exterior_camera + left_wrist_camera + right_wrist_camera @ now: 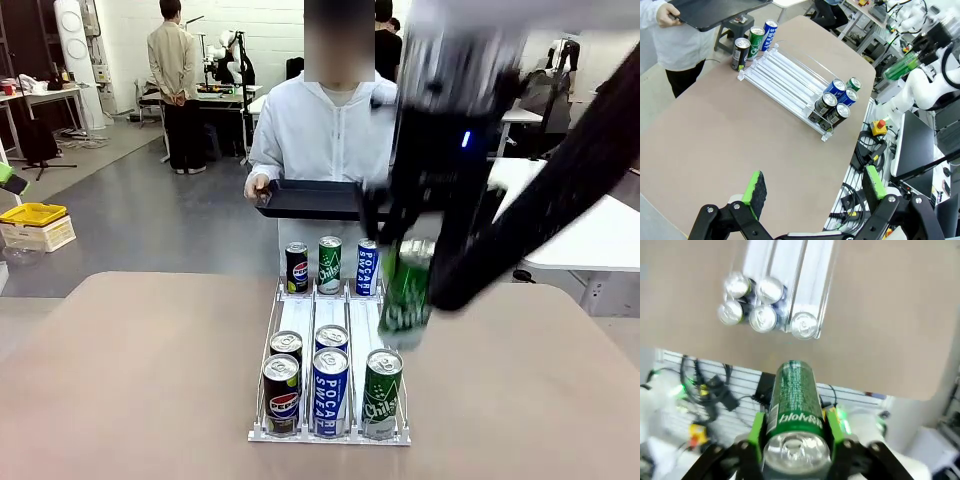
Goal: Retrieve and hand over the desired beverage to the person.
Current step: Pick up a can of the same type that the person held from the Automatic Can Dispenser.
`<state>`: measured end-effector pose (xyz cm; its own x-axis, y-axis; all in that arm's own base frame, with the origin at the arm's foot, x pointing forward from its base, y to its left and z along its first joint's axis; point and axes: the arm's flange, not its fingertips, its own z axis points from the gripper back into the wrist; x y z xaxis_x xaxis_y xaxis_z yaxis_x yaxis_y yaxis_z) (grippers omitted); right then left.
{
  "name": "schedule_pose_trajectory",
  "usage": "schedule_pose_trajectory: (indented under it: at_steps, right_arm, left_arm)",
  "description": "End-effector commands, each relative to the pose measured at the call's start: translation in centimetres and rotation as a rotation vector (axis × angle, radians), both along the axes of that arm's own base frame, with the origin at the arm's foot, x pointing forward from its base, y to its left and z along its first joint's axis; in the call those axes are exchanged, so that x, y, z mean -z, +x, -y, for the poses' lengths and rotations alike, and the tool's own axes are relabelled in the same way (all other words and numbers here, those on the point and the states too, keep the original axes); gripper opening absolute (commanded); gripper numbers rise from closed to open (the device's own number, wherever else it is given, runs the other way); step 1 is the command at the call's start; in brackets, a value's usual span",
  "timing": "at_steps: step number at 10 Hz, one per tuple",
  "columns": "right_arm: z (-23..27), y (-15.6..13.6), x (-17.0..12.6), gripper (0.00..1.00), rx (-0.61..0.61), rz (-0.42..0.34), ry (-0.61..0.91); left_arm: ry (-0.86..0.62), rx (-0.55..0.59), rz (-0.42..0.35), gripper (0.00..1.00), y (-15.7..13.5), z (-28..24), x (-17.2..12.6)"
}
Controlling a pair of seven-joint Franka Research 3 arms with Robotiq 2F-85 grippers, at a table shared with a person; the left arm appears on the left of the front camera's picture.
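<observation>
My right gripper (pixel 412 258) is shut on a green soda can (pixel 405 312) and holds it in the air, tilted, above the right lane of the white can rack (pixel 330 318). In the right wrist view the green can (pixel 795 405) sits between the green pads (pixel 758 432), with the rack (pixel 810 270) far below. The person (pixel 325 130) in a white jacket stands at the far edge and holds out a black tray (pixel 310 198). My left gripper (pixel 815 186) is open and empty, high over the table's near corner, and sees the green can (pixel 901 67) off to its right.
The rack holds several cans at its near end (pixel 330 385) and three at its far end (pixel 330 265): dark cola, blue and green ones. Bare brown table (pixel 130 380) lies on both sides of the rack. Other people stand far behind.
</observation>
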<state>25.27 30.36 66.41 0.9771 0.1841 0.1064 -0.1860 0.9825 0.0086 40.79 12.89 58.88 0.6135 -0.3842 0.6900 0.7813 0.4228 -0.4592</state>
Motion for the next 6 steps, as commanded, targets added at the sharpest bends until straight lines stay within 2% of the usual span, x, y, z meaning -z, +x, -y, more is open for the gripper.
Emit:
schedule_pose_trajectory:
  at_steps: [1, 3, 6]
  right_arm:
    - [-1.2, 2.2, -5.8, 0.55, 0.078, 0.08, -0.007]
    - [-0.7, 4.1, -10.6, 0.55, 0.136, 0.09, 0.076]
    - [-0.2, 7.7, -11.8, 0.55, 0.159, 0.037, 0.125]
  left_arm:
    - [-0.011, 0.003, -0.001, 1.0, 0.0, 0.0, -0.3]
    - [-0.011, 0.003, -0.001, 1.0, 0.0, 0.0, -0.3]
    - [-0.011, 0.003, -0.001, 1.0, 0.0, 0.0, -0.3]
